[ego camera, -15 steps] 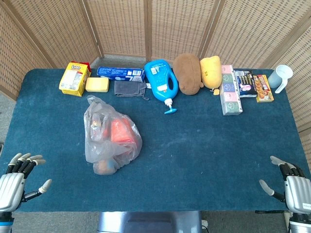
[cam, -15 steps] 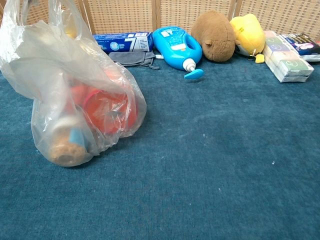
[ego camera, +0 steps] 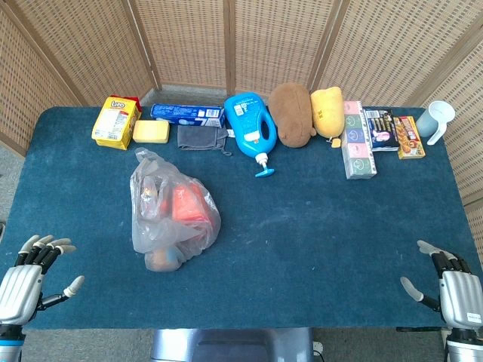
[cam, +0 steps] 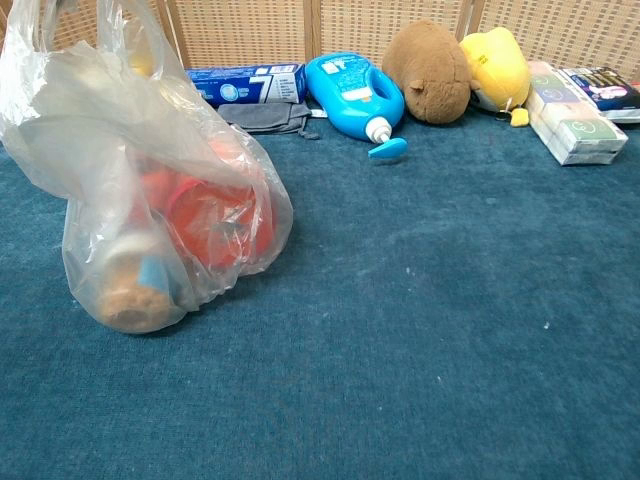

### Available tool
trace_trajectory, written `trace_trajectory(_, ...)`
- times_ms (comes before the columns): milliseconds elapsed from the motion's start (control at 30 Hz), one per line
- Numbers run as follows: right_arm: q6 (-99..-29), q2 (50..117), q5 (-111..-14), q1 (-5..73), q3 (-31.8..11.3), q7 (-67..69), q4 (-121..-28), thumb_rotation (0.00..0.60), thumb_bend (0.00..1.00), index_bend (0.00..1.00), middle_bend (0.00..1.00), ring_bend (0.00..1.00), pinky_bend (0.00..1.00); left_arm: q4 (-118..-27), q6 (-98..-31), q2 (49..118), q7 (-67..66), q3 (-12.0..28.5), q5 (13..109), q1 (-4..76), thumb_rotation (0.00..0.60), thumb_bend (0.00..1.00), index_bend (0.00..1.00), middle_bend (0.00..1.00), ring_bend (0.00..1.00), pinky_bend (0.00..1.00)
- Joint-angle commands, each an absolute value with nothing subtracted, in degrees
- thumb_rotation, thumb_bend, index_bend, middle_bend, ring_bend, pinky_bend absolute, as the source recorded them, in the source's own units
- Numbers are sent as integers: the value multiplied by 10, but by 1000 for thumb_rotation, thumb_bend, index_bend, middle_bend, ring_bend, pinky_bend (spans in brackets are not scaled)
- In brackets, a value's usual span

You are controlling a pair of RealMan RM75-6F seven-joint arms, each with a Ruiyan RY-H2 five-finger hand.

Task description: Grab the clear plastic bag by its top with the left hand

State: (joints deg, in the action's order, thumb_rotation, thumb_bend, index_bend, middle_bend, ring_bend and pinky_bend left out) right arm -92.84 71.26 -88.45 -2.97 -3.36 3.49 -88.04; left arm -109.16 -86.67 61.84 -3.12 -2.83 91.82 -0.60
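Head view first: the clear plastic bag (ego camera: 173, 215) is sat on the blue-carpeted surface (ego camera: 317, 226), left of centre, with its loose crumpled top (ego camera: 147, 160) pointing away from the robot toward the back row. That top is probably left bunched and sticking out so it can be pinched without squashing what's inside, which looks like orange packaging and a rounded tan item, though nothing on them can be read. The left hand (ego camera: 26, 280) is parked at the near left corner, fingers spread and nothing held, well apart from the bag. The right hand (ego camera: 451, 283) is mirrored at the near right corner, likewise spread and empty, so the grab hasn't been started yet. Everything else is lined up along the far edge, likely kept out of the reach path: a yellow box (ego camera: 116, 121) with "Lipo" readable on it, a yellow sponge (ego camera: 150, 132), a blue carton (ego camera: 187, 112), a grey cloth (ego camera: 201, 137), a blue detergent bottle (ego camera: 251, 130) whose label text is too small to make out, a brown plush (ego camera: 293, 113) and a yellow plush (ego camera: 327, 111). From the chest view the bag fills the left side, handles rising out of frame.
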Motion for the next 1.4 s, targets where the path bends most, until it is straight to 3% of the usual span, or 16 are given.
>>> trace_trajectory(33, -931, 712, -885, -31, -34, 37, -880, 0, 248, 201, 312, 288, 218, -1092, -866, 614, -24, -28, 918, -5, 12, 193, 282, 232, 112, 38)
trace_trajectory(333, -935, 710, -887, -33, -32, 42, -879, 0, 248, 201, 312, 288, 218, -1104, -836, 585, 103, -17, 912, 23, 11, 193, 281, 232, 112, 39)
trace_trajectory(800, -947, 702, -885, -43, -31, 41, -885, 0, 248, 201, 312, 288, 219, -1082, -676, 512, 587, 30, 884, 145, 8, 194, 274, 232, 112, 92)
trace_trajectory(1400, -939, 701, -874, -43, -34, 28, -891, 1, 248, 201, 312, 288, 218, -1019, -556, 532, 902, 65, 898, 271, 5, 233, 257, 232, 112, 146)
